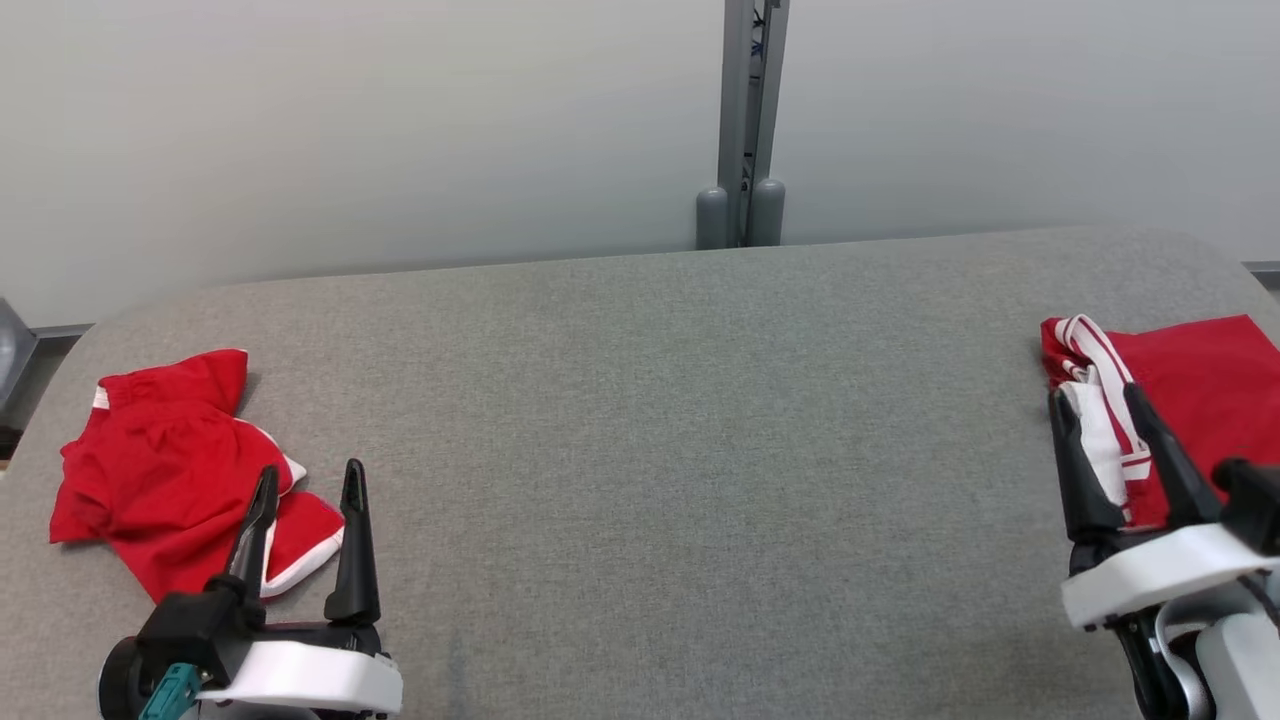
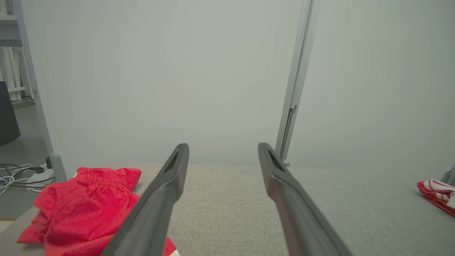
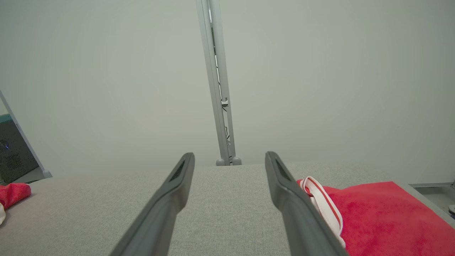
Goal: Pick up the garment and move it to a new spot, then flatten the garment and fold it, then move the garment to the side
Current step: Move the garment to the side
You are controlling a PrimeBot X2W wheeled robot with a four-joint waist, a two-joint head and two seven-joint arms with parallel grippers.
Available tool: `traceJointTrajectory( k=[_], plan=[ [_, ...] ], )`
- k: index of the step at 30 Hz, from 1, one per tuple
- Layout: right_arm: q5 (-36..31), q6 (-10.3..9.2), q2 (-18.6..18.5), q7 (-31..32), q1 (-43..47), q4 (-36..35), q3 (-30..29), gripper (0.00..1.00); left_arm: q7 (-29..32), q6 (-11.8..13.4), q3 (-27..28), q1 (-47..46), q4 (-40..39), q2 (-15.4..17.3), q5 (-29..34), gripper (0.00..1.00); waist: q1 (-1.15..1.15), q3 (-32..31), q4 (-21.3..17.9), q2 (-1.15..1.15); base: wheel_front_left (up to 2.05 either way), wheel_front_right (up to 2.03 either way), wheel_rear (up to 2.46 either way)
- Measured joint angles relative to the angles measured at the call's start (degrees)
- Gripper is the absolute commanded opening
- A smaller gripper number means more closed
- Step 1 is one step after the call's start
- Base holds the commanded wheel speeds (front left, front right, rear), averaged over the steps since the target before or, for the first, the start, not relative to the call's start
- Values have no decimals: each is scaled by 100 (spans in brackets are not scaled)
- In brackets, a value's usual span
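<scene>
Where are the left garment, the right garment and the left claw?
left garment (image 1: 160,470): head view, red middle.
right garment (image 1: 1215,380): head view, flat red part.
left claw (image 1: 310,468): head view, between its fingertips.

We have the wide middle of the table (image 1: 640,420) free to pass over. A crumpled red garment (image 1: 170,470) takes up our left edge, a flat red garment (image 1: 1210,390) our right edge; a post (image 1: 745,120) stands behind the far edge.

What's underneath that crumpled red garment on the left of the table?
The crumpled red garment lies on the grey cloth-covered table, which shows around its edges. Whether anything small sits beneath its folds cannot be seen; the fabric covers that.
</scene>
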Motion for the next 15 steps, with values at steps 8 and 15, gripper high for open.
traceJointTrajectory(
  k=[8, 15],
  plan=[
    [-391, 0, 246, 1, 978, -592, -310, 100, 0, 85, -55, 194, 96, -9, -26, 100, 0, -37, 181, 0, 0, 0, 0],
    [-623, 0, 494, 0, 1217, -811, -466, 100, 0, 198, -178, 280, 201, -15, -31, 100, 0, -60, 206, 0, 0, 0, 0]
  ],
)
